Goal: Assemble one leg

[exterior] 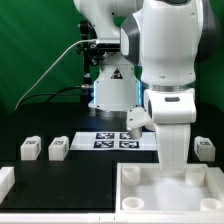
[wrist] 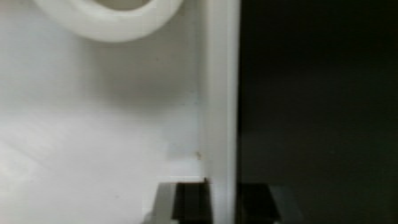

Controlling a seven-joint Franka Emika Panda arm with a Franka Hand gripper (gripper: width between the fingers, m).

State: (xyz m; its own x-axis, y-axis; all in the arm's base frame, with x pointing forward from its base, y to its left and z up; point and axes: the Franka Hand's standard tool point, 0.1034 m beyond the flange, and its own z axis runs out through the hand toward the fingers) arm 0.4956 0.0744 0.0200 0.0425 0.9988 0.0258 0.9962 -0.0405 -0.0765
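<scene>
Three legs, small white blocks with tags, lie on the black table in the exterior view: two at the left (exterior: pixel 30 148) (exterior: pixel 59 148) and one at the right (exterior: pixel 205 148). None is held. My gripper (exterior: pixel 172 165) hangs straight down over the far rim of the large white tray-like piece (exterior: pixel 128 186). In the wrist view the gripper (wrist: pixel 222 190) straddles the tray's upright rim wall (wrist: pixel 217 90), with one dark finger (wrist: pixel 187 205) on each side, shut on it. A round socket (wrist: pixel 121 20) shows inside the tray.
The marker board (exterior: pixel 118 139) lies on the table behind the tray. The robot base and cables stand at the back before a green curtain. A white part (exterior: pixel 5 181) shows at the left edge.
</scene>
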